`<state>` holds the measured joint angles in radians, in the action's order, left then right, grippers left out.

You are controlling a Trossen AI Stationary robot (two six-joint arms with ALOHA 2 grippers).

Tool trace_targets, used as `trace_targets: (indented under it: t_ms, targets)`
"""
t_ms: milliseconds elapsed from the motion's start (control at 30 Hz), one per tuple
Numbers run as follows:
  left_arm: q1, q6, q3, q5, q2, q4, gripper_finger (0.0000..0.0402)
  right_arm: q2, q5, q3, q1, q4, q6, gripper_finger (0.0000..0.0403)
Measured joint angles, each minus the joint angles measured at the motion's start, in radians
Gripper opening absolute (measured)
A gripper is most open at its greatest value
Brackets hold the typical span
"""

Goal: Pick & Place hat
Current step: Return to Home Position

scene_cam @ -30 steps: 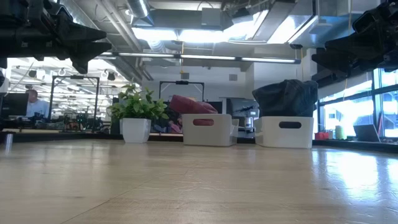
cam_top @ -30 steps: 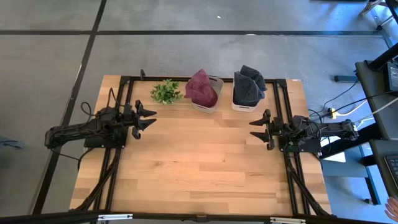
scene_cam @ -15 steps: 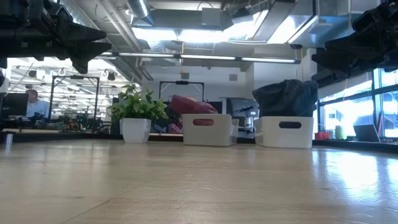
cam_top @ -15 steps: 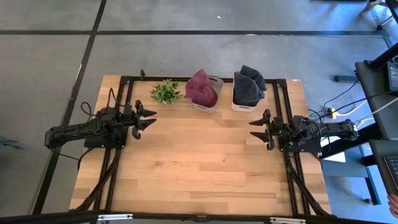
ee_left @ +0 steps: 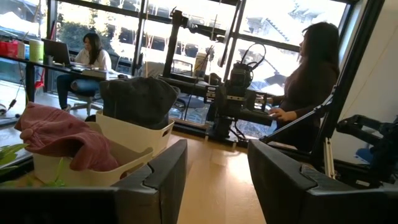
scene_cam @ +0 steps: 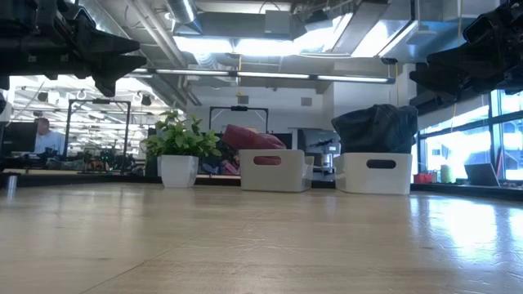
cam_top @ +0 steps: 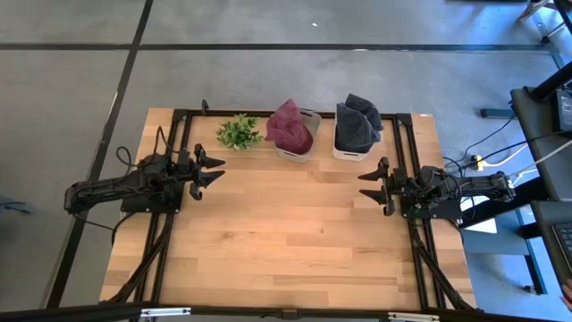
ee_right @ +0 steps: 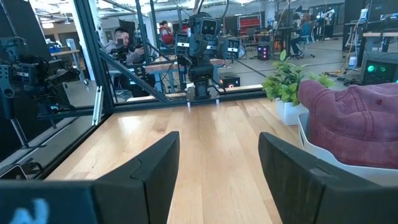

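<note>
A maroon hat (cam_top: 290, 127) lies heaped in a white bin (cam_top: 307, 150) at the table's far edge, also in the low view (scene_cam: 253, 138) and both wrist views (ee_left: 59, 134) (ee_right: 357, 121). A dark grey hat (cam_top: 356, 122) fills a second white bin (cam_top: 353, 152) to its right (scene_cam: 376, 129) (ee_left: 138, 99). My left gripper (cam_top: 212, 172) hovers open over the table's left side, above the wood. My right gripper (cam_top: 372, 186) hovers open over the right side, below the grey hat's bin. Both point toward the table's middle.
A small green plant in a white pot (cam_top: 238, 132) stands left of the maroon hat's bin (scene_cam: 180, 151). Bare wood (cam_top: 286, 233) spreads between the two arms and toward the near edge. Black frame rails (cam_top: 170, 233) run along both sides. People sit beyond the table (ee_left: 308, 74).
</note>
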<state>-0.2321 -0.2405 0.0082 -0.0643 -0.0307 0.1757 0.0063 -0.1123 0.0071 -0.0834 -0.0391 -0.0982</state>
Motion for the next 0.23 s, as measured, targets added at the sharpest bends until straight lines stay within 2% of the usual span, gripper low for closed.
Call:
trace_targets:
  t_ms: [233]
  targets:
    - [0.0,0.0,0.0,0.0,0.0,0.0,0.0165,0.0,0.0,0.0,0.0,0.0,0.003,0.022]
